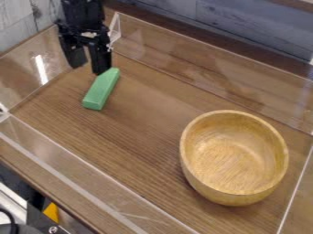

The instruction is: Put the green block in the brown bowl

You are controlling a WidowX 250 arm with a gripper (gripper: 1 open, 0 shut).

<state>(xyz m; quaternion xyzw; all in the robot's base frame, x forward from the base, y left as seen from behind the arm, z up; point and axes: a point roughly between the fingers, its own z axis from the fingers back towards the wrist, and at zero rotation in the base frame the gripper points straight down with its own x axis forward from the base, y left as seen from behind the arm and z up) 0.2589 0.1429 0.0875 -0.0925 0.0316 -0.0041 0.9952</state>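
Observation:
The green block (102, 89) lies flat on the wooden table at the left, its long side running from near-left to far-right. My black gripper (88, 60) hangs just above the block's far end, pointing down, with its two fingers open and nothing between them. It is close to the block, and I cannot tell whether it touches it. The brown bowl (235, 156) stands at the near right, round, light wood, hollow and with nothing inside.
Clear plastic walls (37, 69) enclose the table on the left, back and front. A grey plank wall (244, 23) runs behind. The wooden table (159, 101) stretches bare between block and bowl.

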